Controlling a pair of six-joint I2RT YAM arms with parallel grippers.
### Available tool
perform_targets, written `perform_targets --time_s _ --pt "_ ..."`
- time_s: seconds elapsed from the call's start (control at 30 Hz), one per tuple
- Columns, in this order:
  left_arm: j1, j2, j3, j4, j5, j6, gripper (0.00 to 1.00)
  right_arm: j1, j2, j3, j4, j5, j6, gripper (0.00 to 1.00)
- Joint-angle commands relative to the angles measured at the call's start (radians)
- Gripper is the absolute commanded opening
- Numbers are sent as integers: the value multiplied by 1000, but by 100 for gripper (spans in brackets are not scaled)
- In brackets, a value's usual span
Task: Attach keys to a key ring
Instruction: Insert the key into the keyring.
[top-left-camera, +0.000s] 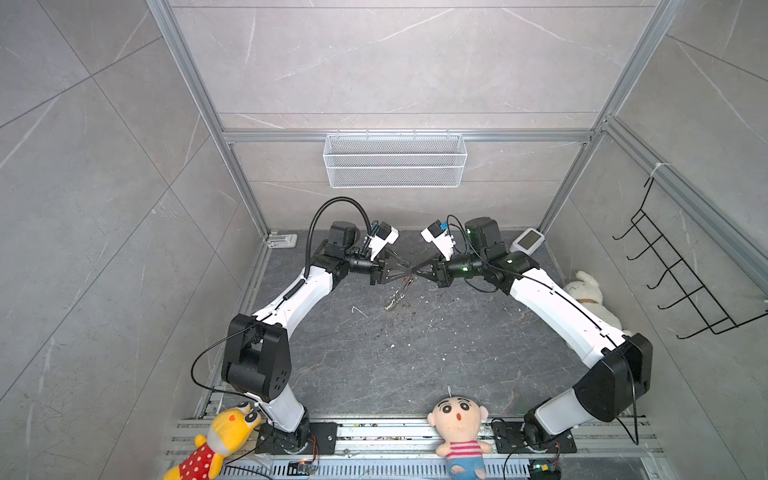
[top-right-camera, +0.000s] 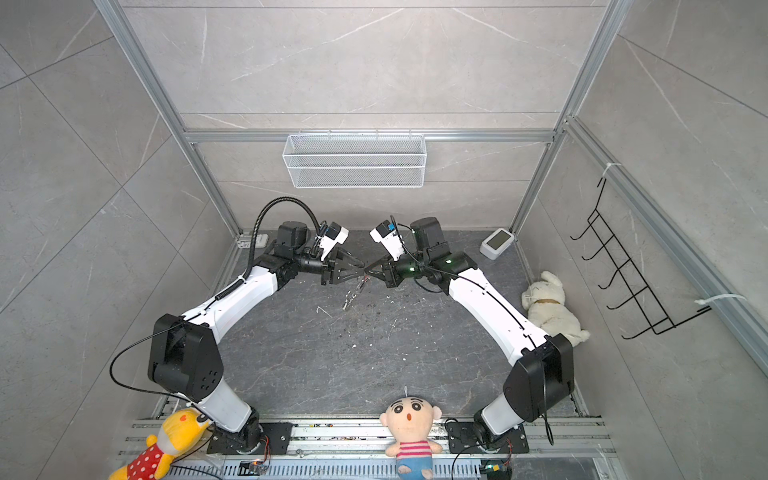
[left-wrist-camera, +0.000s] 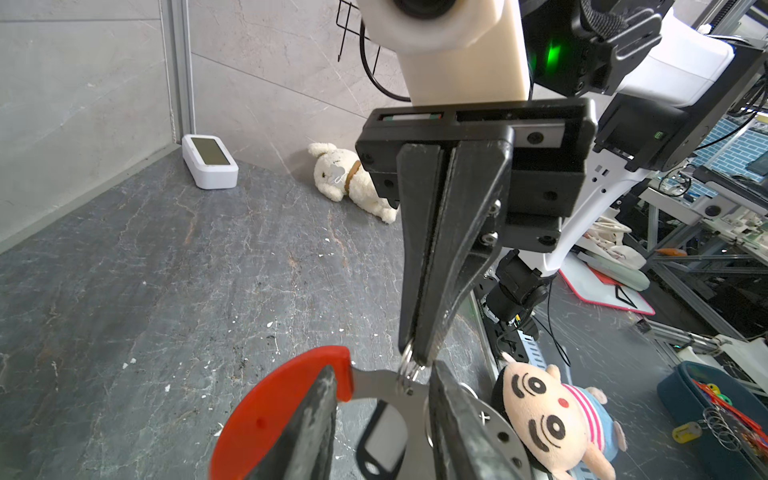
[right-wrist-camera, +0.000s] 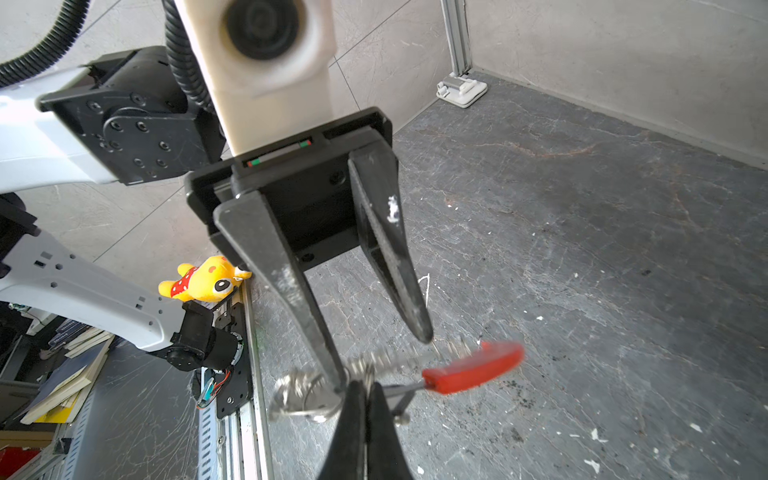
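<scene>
Noting the key ring (left-wrist-camera: 286, 399) aloft over the table (top-left-camera: 415, 353), we see the right gripper (left-wrist-camera: 415, 353) pinching one small silver ring (left-wrist-camera: 409, 368), the left gripper (right-wrist-camera: 380, 357) spread astride the grey band, and the black tag (left-wrist-camera: 382, 440) dangling beneath, its attachment unconfirmed and probably unfinished.

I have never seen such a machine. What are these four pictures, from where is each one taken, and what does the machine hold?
This is a robot with two arms over a dark table. Two pictures look down from above; the other two come from a camera on each wrist. The right gripper has its fingers shut on a small silver ring of the key ring, a loop part red, part grey. The left gripper has its fingers apart, on either side of the grey band. A small black fob shows beside the band. A doll lies at the front edge.
</scene>
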Motion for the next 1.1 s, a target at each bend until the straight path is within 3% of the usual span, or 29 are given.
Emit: perform_targets --time_s 0.0,0.57,0.8,1.07 --pt "-6 -7 39 -50 37 40 38 1 3 34 45 0 4 0" --pt "-6 13 64 -73 66 25 21 16 14 49 47 -32 16 0" --pt "-6 19 76 -91 76 32 1 17 14 56 34 -41 14 0" --pt "-6 32 93 -108 76 27 0 29 16 66 34 -51 16 0"
